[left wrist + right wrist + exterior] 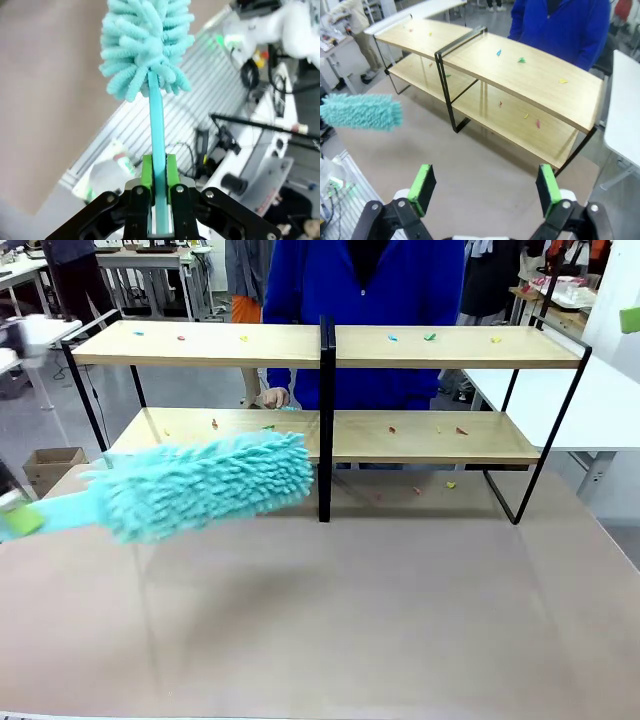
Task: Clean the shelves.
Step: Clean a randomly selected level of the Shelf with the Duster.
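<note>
Shelves (200,343) stood far across the desk (350,610), stiff wood, likely heavy | left tool (159,170) was clamped on the thin stick of the soft, light duster (210,485) | right tool (485,184) was wide apart, holding nothing

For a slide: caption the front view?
Teal chenille duster poised before the two-tier wooden shelves, coloured scraps dotting the boards, person in blue behind.

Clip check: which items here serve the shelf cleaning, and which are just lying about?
In the job: shelves, duster in the left end effector, coloured scraps on the boards.
Lying about: cardboard box, white side table.
</note>
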You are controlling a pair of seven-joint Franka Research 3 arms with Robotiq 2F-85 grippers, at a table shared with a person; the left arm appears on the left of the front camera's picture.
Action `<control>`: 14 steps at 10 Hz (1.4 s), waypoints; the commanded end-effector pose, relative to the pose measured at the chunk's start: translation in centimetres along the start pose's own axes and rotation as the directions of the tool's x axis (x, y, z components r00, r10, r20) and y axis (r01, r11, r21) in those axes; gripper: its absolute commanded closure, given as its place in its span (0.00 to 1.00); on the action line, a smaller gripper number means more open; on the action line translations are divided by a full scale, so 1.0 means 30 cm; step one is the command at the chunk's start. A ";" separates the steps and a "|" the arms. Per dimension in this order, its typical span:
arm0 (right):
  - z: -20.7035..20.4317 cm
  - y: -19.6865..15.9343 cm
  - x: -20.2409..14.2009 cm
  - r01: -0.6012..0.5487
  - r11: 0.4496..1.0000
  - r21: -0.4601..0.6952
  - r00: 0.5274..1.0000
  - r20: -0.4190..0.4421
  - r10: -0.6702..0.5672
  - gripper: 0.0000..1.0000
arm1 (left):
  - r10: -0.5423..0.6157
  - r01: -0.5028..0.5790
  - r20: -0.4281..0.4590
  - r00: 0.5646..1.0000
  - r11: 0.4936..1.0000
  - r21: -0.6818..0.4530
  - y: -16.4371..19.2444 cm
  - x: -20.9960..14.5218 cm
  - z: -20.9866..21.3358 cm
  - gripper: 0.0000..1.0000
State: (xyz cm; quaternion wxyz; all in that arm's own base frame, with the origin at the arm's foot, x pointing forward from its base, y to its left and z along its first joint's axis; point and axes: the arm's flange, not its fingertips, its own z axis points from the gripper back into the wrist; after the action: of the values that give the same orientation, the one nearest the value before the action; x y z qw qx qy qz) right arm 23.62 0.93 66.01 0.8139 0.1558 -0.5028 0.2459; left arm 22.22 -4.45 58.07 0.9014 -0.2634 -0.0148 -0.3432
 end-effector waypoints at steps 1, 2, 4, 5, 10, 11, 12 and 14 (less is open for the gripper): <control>-0.001 -0.001 0.000 0.001 1.000 0.003 1.000 0.000 -0.001 0.00 | -0.076 0.076 0.008 0.997 0.997 -0.011 0.040 -0.150 0.023 0.88; -0.001 -0.001 0.000 0.001 1.000 0.003 1.000 0.000 -0.001 0.00 | -0.070 0.071 0.062 0.996 0.997 -0.021 0.051 -0.169 0.041 0.88; -0.001 -0.001 0.000 0.001 1.000 0.003 1.000 0.000 -0.001 0.00 | 0.080 -0.089 0.225 0.971 0.996 0.027 0.056 -0.065 0.052 0.88; -0.001 -0.001 0.000 0.001 1.000 0.003 1.000 0.000 -0.001 0.00 | 0.143 -0.158 0.247 0.958 0.986 0.042 0.060 0.039 0.046 0.88; -0.001 -0.001 0.000 0.001 1.000 0.003 1.000 0.000 -0.001 0.00 | 0.329 -0.341 0.213 0.920 0.940 0.021 0.102 0.389 -0.021 0.88; -0.001 -0.001 0.000 0.001 1.000 0.003 1.000 0.000 -0.001 0.00 | 0.232 -0.258 0.223 0.947 0.962 0.094 0.093 0.301 -0.049 0.88; -0.001 -0.001 0.000 0.001 1.000 0.003 1.000 0.000 -0.001 0.00 | 0.232 -0.258 0.223 0.947 0.962 0.094 0.093 0.301 -0.049 0.88; -0.001 -0.001 0.000 0.001 1.000 0.003 1.000 0.000 -0.001 0.00 | 0.344 -0.369 0.235 0.909 0.927 0.070 0.090 0.425 -0.081 0.88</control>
State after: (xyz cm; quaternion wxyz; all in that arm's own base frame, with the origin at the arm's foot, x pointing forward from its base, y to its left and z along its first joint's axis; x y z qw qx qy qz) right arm 23.62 0.94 66.01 0.8139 0.1558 -0.5028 0.2460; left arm 32.36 -10.30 57.33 0.9508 -0.2436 -0.0821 -0.1731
